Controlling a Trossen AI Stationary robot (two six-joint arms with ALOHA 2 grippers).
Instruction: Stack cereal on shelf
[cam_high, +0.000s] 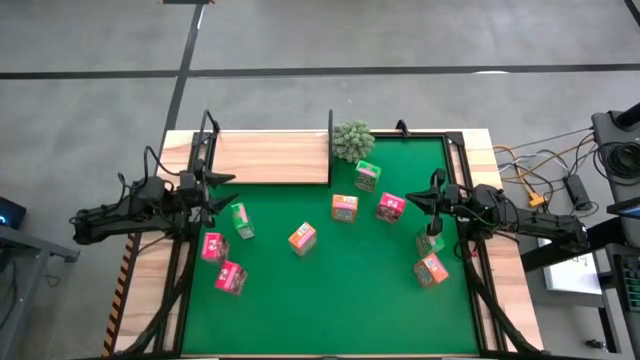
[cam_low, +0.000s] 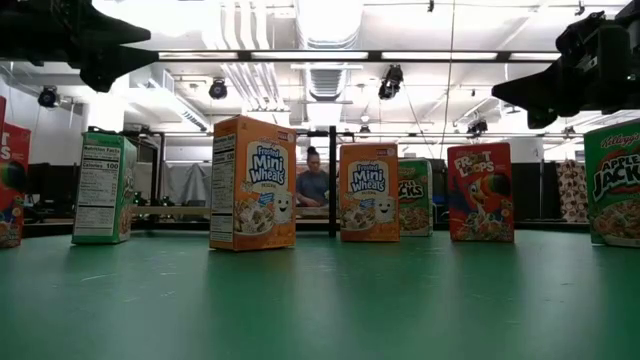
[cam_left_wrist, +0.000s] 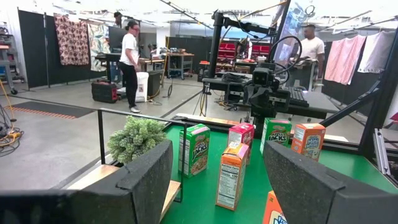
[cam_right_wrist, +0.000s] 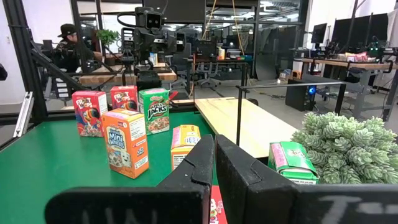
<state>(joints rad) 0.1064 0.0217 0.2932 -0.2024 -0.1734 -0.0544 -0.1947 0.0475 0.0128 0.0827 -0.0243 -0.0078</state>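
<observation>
Behind plant (cam_left_wrist: 135, 138), person (cam_left_wrist: 129, 62) stands.

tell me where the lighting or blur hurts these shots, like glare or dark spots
Low view: bright ceiling lights wash out the top, and both arms hang as black silhouettes against them. Left wrist view: the left gripper has its close fingers soft and dark. Right wrist view: the right gripper looms blurred, and the plant is slightly soft. High view: evenly lit, the cereal boxes small.
</observation>
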